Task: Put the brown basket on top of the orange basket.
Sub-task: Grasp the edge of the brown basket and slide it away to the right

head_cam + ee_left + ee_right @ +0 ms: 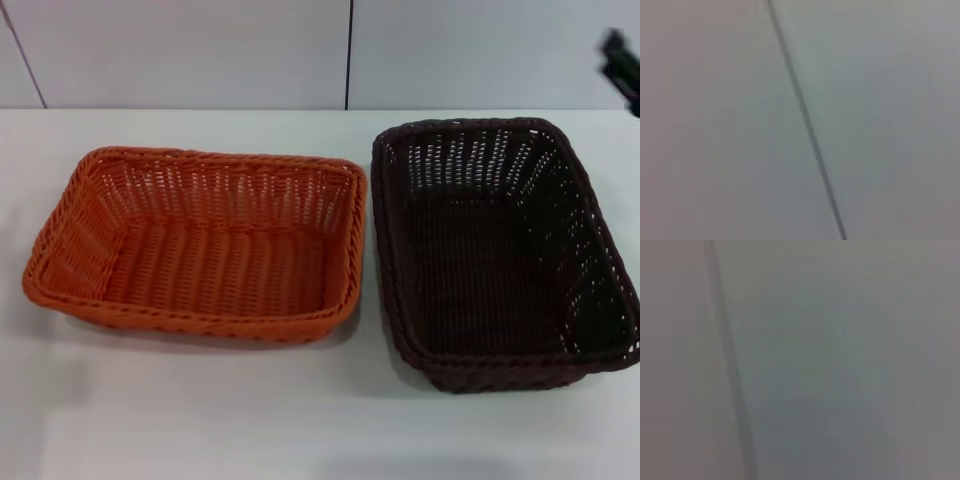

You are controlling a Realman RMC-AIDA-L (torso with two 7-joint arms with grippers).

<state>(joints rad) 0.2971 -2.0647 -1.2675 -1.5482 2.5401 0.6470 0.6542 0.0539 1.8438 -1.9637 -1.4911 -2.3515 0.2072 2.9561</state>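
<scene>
In the head view the orange basket [200,245] sits on the white table at the left, empty and upright. The brown basket [500,250] sits right beside it on the right, also empty and upright, their rims nearly touching. A dark part of my right gripper [622,62] shows at the far right edge, above and behind the brown basket, apart from it. My left gripper is out of view. Both wrist views show only a pale surface with a dark seam line.
The white table [200,420] runs across the view, with bare surface in front of both baskets. A pale wall with dark vertical seams [348,55] stands behind the table.
</scene>
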